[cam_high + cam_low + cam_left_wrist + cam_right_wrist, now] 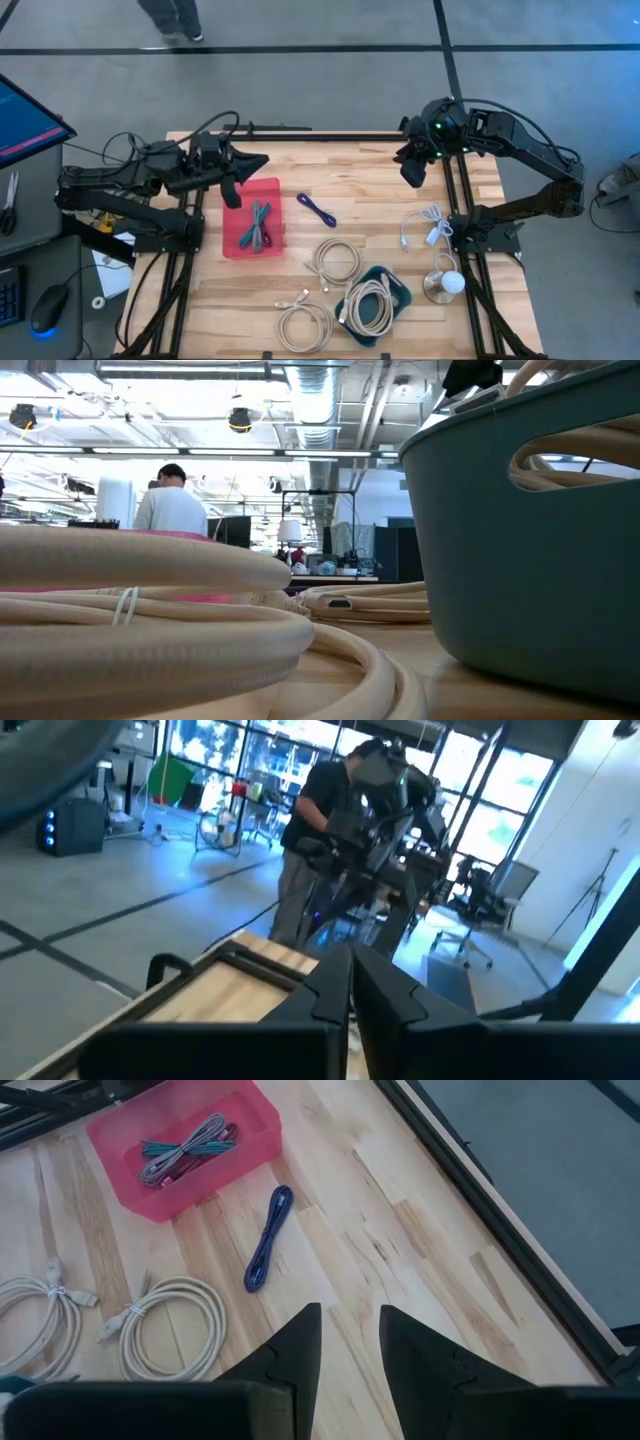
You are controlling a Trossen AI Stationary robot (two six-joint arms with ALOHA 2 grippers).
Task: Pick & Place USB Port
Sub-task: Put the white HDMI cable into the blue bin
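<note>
Nearest the front edge of the desk lie a cream cable coil and a teal basket holding another cream coil, with a further coil just behind them and a white adapter cable to the right. Farther back, a blue USB cable lies bare on the wood between the pink bin, which holds bundled grey and green cables, and the right arm. The left claw hovers at the bin's far left edge with fingers together and empty; the right claw, fingers slightly apart and empty, hangs above the far right of the desk, nothing between it and the blue cable.
</note>
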